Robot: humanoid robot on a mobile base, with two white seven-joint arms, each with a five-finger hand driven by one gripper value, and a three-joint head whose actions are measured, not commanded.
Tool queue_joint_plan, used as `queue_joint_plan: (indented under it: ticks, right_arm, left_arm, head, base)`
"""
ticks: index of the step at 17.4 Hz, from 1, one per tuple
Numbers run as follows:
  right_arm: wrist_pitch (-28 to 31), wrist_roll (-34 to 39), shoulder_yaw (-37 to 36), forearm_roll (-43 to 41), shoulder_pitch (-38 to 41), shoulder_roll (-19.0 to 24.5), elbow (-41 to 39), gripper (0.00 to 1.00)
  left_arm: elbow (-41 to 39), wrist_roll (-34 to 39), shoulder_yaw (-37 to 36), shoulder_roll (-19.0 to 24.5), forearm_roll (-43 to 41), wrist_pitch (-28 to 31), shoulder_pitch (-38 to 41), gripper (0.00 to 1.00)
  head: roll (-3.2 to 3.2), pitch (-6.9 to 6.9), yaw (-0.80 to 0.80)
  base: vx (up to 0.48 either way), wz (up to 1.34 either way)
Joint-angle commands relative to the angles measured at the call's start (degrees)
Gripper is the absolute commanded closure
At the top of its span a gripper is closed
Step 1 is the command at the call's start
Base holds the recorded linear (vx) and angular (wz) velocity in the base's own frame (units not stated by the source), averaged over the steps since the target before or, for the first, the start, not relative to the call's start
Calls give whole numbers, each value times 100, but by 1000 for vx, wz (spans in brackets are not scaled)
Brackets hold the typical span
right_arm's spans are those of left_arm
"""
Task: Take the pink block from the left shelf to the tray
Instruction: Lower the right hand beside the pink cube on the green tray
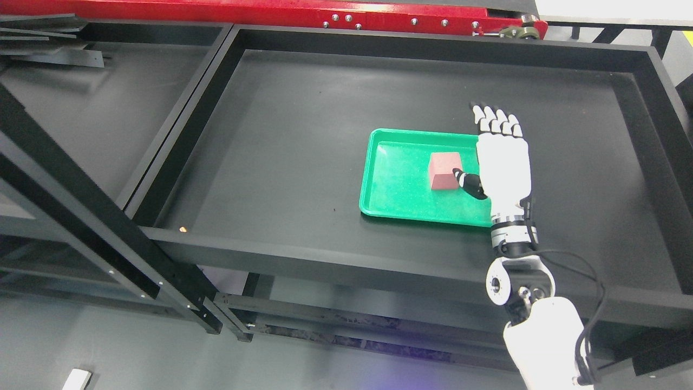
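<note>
Right forearm, white-shelled with a black cable looped beside it, enters at the lower right and reaches up over the front rail of the black shelf frame [325, 254]. Right hand [501, 162] is held flat, palm down, four fingers [495, 120] stretched straight and side by side past the tray's far right corner; thumb [469, 183] juts left. The hand is unclenched and grips nothing.

Pink block [445, 170] lies inside the green tray [390, 184], right of centre, resting on the tray floor. The black thumb tip is at the block's lower right corner; contact cannot be confirmed.

The tray sits on the black worktop [303, 135] of the large right-hand bay, toward the front. A small orange speck [184, 229] lies at the bay's front left corner. The left bay [108, 119] adjoins, separated by a black divider. A red beam [303, 13] runs along the top edge.
</note>
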Motion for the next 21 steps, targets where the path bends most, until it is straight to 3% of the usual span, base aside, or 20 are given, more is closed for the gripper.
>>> queue_joint_plan:
  ticks: [1,10,21]
  right_arm:
    - [-11,38,217,-16,623,-95,-252,1]
    - [-134,258,464,20,809,-95,-226,1]
    - [-143,1242,324,-218,572,-95,-6,1]
  left_arm:
    - [-100,2,0,100,0,-3,115,0]
    - [-100,2,0,100,0,-3,115,0]
    - [-100,2,0,100,0,-3,115,0]
  head:
    - [0,0,0]
    - [0,0,0]
    - [0,0,0]
  base:
    - [131,-44]
    - [95,-9]
    - [111,-34]
